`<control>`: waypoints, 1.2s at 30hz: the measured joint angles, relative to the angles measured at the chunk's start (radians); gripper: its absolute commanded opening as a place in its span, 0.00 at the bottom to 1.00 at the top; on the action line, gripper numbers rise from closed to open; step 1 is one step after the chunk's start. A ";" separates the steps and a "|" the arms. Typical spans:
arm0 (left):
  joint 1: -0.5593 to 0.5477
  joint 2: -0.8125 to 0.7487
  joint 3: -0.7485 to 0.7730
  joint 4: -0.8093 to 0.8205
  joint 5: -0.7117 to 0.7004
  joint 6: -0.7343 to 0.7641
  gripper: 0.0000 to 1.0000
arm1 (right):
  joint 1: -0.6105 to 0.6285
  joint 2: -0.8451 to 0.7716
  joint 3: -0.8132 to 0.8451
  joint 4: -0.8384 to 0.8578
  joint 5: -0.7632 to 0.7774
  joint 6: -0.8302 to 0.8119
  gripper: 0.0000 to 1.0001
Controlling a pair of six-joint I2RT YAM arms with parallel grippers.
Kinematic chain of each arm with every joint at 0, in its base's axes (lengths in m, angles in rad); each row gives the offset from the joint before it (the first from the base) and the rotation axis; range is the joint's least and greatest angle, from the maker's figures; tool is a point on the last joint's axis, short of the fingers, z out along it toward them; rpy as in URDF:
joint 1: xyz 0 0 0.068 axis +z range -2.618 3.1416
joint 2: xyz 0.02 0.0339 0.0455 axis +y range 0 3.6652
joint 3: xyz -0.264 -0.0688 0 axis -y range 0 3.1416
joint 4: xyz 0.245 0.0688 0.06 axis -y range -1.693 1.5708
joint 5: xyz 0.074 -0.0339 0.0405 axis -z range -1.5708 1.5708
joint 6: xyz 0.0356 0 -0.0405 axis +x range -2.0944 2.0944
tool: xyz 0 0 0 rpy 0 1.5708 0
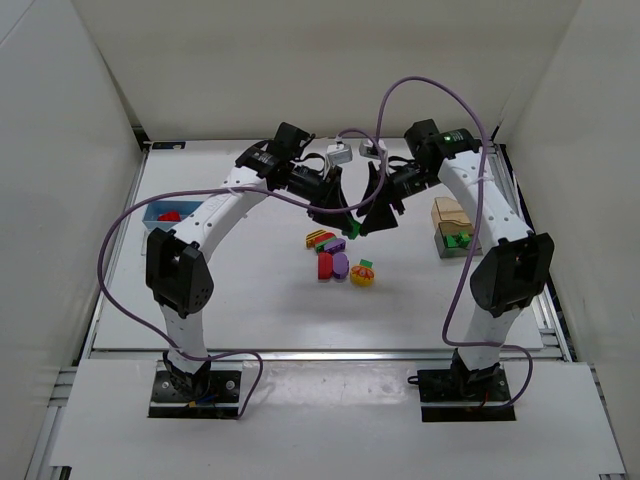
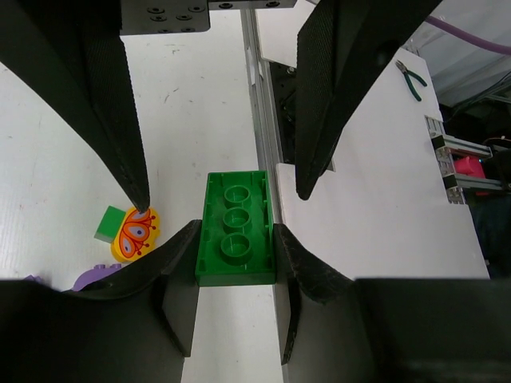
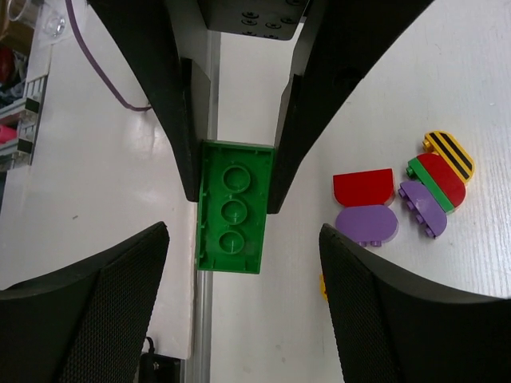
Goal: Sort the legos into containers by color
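My left gripper is shut on a green lego and holds it by its long sides above the table. My right gripper is open, with its fingers on either side of the free end of the same green lego and not touching it. The two grippers meet above the table's middle, the left gripper facing the right gripper. Several legos lie below them: a red one, a purple one, a yellow butterfly one and a yellow striped one.
A blue container with a red piece stands at the left. A tan container and a dark-clear one holding green pieces stand at the right. Two small white boxes sit on the arms near the grippers. Purple cables loop over both arms.
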 measured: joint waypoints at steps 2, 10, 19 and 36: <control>0.000 0.000 0.002 0.000 -0.002 0.001 0.11 | 0.003 0.000 0.000 0.000 0.008 -0.005 0.80; -0.002 0.000 0.009 0.000 -0.007 0.005 0.11 | 0.014 0.000 0.000 0.000 0.035 -0.017 0.78; -0.002 0.000 0.012 0.000 -0.012 0.009 0.11 | 0.023 0.004 -0.002 0.000 0.047 -0.018 0.61; -0.002 0.000 0.014 -0.003 -0.068 0.021 0.56 | 0.030 0.021 -0.003 -0.008 0.060 -0.032 0.01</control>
